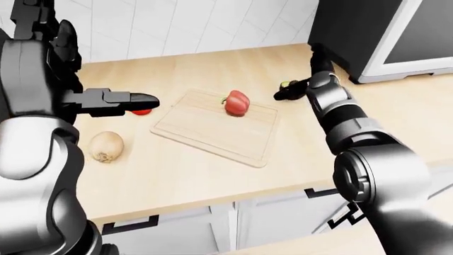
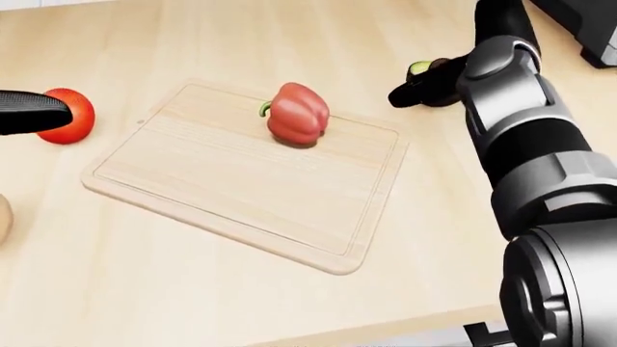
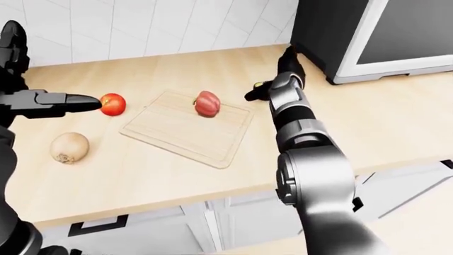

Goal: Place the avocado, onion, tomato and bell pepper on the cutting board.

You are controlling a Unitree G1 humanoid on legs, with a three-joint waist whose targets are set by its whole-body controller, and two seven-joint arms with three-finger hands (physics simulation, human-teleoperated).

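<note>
Wooden counter, bell pepper on cutting board, right fingers round avocado, left fingers straight, empty.

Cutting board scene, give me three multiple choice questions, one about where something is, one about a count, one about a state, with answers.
1. Where is the onion?
A. on the cutting board
B. on the counter, left of the board in the right-eye view
C. in the right hand

2. How many vegetables lie on the cutting board?
A. one
B. two
C. four

3. What is the right hand doing?
A. hanging empty
B. pressing the board
C. wrapped around the avocado

Answers: B, the onion sits on bare counter; A, only the bell pepper is there, the tomato beside it; C, green shows between its fingers.
</note>
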